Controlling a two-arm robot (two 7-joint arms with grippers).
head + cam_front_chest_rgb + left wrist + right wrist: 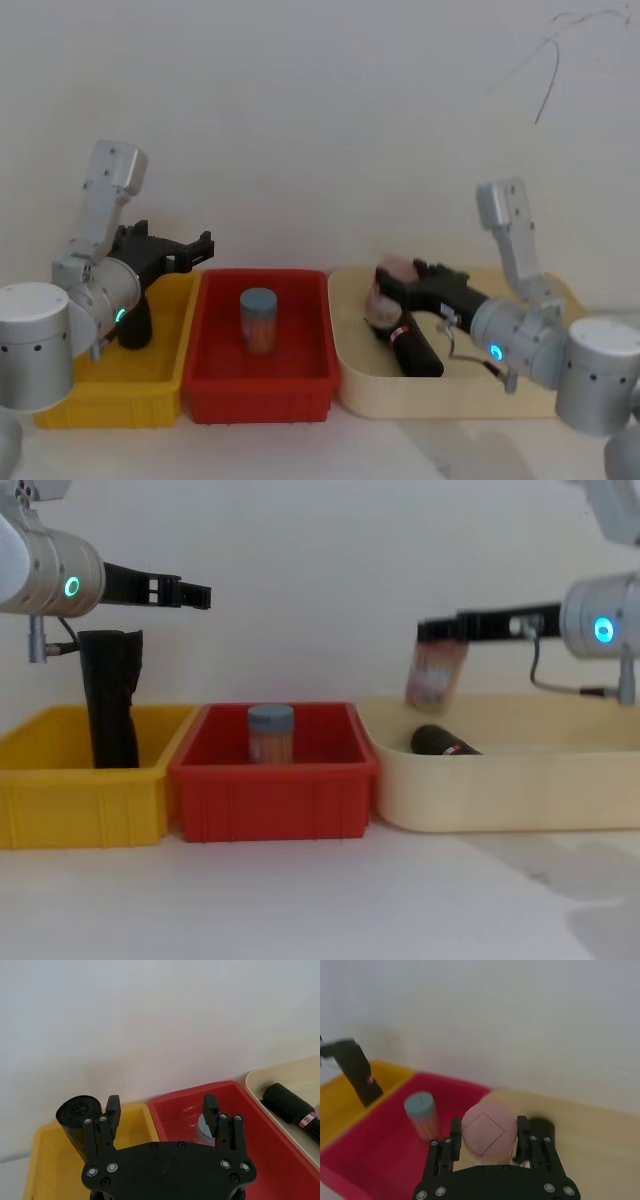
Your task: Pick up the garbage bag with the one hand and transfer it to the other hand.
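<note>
Garbage bag [415, 346]: lies flat in my cream tray [560, 405], untouched.
My right pincer [487, 1132]: clamped on a pink-lidded jar [486, 1127], above that tray.
My left pincer [162, 1110]: apart, holding nothing, above the yellow bin [37, 1160].
Feel: probably light, a bit squashy and slippery; best gripped across its middle.

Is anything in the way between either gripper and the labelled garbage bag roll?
Yes. The right gripper is shut on a pink-capped bottle, held above the cream tray where the garbage bag lies. The left gripper, open, hovers above the yellow bin, the red bin between.
</note>
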